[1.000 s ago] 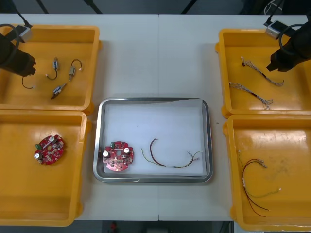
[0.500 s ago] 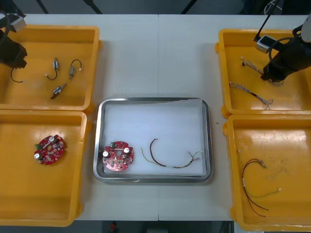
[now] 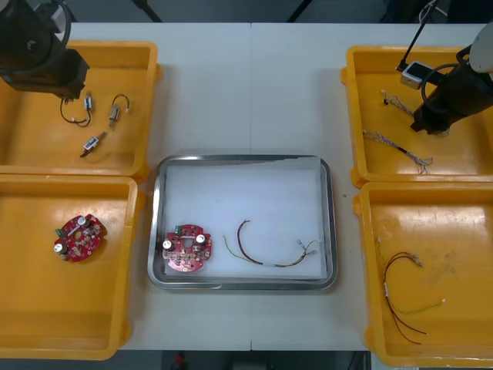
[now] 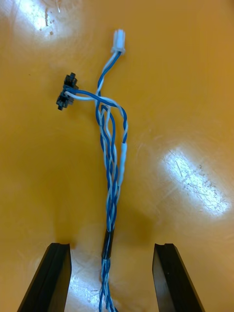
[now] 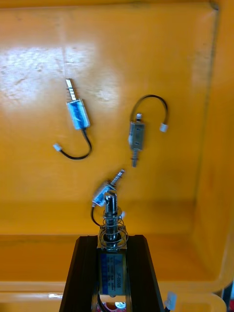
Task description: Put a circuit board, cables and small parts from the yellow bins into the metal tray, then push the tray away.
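My left gripper point(image 3: 71, 91) hangs over the far left yellow bin point(image 3: 145, 100), shut on a small metal part point(image 5: 111, 263) with a spring; the part's black wire point(image 3: 69, 117) dangles below. Three more small metal parts point(image 5: 77, 111) lie on the bin floor beyond the fingers. My right gripper point(image 4: 111, 247) is low in the far right yellow bin point(image 3: 356, 116), open, with a twisted blue and white cable point(image 4: 112, 185) running between its fingers. The metal tray point(image 3: 158, 223) holds a round red circuit board point(image 3: 185, 248) and a red and yellow cable point(image 3: 269, 253).
A second blue and white cable point(image 3: 400, 149) lies in the far right bin. The near left bin point(image 3: 131, 270) holds another red circuit board point(image 3: 77, 237). In the near right bin point(image 3: 366, 270) lie red and yellow cables point(image 3: 404, 301).
The left arm has swung to the right over its bin, carrying the small metal part. The right gripper has shifted slightly left and down onto the blue and white cable.
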`<state>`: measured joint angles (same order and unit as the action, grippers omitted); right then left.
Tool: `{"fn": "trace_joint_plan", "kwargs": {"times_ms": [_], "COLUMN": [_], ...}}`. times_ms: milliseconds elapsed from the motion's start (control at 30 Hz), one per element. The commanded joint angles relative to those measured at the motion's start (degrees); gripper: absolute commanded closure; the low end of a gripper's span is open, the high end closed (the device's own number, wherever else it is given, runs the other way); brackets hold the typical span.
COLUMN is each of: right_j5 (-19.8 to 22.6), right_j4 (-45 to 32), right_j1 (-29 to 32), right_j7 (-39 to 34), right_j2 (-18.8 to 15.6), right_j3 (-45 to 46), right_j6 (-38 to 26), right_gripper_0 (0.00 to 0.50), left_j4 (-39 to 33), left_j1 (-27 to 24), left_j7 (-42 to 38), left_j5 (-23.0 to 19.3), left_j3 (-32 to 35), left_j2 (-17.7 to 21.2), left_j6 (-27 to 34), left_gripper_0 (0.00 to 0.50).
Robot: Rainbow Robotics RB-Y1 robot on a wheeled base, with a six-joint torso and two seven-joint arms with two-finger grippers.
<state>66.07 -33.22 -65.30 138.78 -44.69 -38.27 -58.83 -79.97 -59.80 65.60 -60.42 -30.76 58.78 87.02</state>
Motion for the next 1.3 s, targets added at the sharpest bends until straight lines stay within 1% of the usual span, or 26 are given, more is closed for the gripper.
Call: {"fn": "trace_joint_plan", "kwargs": {"times_ms": [33, 200, 367, 400, 433, 467, 533, 567, 600, 633, 700, 800, 900, 967, 1133, 1300], "right_j5": [0.82, 0.82, 0.99, 0.99, 1.08, 1.08, 0.99, 0.99, 0.99, 1.08, 1.08, 1.17, 1.35, 1.35, 0.56, 0.29], "right_j4": [0.17, 0.17, 0.17, 0.17, 0.17, 0.17, 0.17, 0.17, 0.26, 0.17, 0.17, 0.26, 0.17, 0.0, -5.01, -9.94], "right_j1": [-2.2, -1.14, -0.44, -0.35, -0.26, -0.18, -0.09, -0.09, 0.09, 0.18, 0.26, 0.44, 0.44, 0.44, 0.44, 0.44], "right_j7": [0.17, 0.08, 0.08, 0.08, 0.17, 0.17, 0.08, 0.08, 0.0, -0.09, -0.18, -0.18, 0.26, 0.7, 1.93, 2.72], "right_j2": [0.56, 0.74, 0.74, 0.74, 0.74, 0.74, 0.74, 0.74, 0.74, 0.74, 0.74, 0.74, 0.74, 0.3, -2.69, -5.94], "right_j3": [-2.78, -3.04, -2.95, -2.95, -3.04, -3.04, -3.04, -3.04, -3.04, -3.04, -3.04, -2.95, -2.95, -2.86, -1.99, 0.56], "right_j6": [0.99, 1.87, 2.31, 2.22, 2.22, 2.22, 2.22, 2.31, 2.22, 2.22, 2.22, 2.22, 2.22, 1.79, -0.32, -4.45], "right_gripper_0": [0.018, 0.02, 0.021, 0.036, 0.097, 0.14, 0.365, 0.401, 0.423, 0.462, 0.5, 0.5, 0.5, 0.5, 0.5, 0.5], "left_j4": [-5.99, -11.79, -17.77, -19.26, -20.4, -21.02, -23.39, -24.01, -25.06, -25.85, -26.03, -26.03, -26.03, -25.94, -25.76, -25.41], "left_j1": [1.01, 2.06, 3.99, 4.43, 4.87, 5.14, 6.19, 6.45, 7.16, 7.68, 8.21, 8.21, 8.21, 8.21, 8.3, 8.48], "left_j7": [-9.44, -16.91, -24.21, -25.7, -27.02, -27.72, -30.09, -30.62, -31.59, -32.29, -32.64, -33.26, -34.23, -36.42, -40.64, -43.98], "left_j5": [-0.05, -0.05, 0.83, 1.01, 1.18, 1.27, 2.15, 2.59, 3.56, 4.35, 4.79, 5.67, 8.3, 10.06, 13.49, 14.54], "left_j3": [2.1, 2.1, 2.1, 2.1, 2.1, 2.1, 2.1, 2.01, 2.01, 2.01, 1.66, -0.45, -2.56, -4.58, -9.06, -12.05], "left_j2": [2.65, -0.07, -1.57, -1.83, -2.36, -2.62, -3.77, -4.12, -4.73, -5.61, -6.75, -8.51, -10.45, -11.68, -13.96, -15.54], "left_j6": [3.77, 5.53, 5.97, 6.06, 6.32, 6.5, 7.29, 7.55, 8.17, 8.52, 8.61, 8.61, 8.52, 7.99, 5.88, 4.3], "left_gripper_0": [0.5, 0.5, 0.5, 0.5, 0.5, 0.5, 0.5, 0.5, 0.5, 0.5, 0.5, 0.5, 0.5, 0.5, 0.5, 0.5]}}
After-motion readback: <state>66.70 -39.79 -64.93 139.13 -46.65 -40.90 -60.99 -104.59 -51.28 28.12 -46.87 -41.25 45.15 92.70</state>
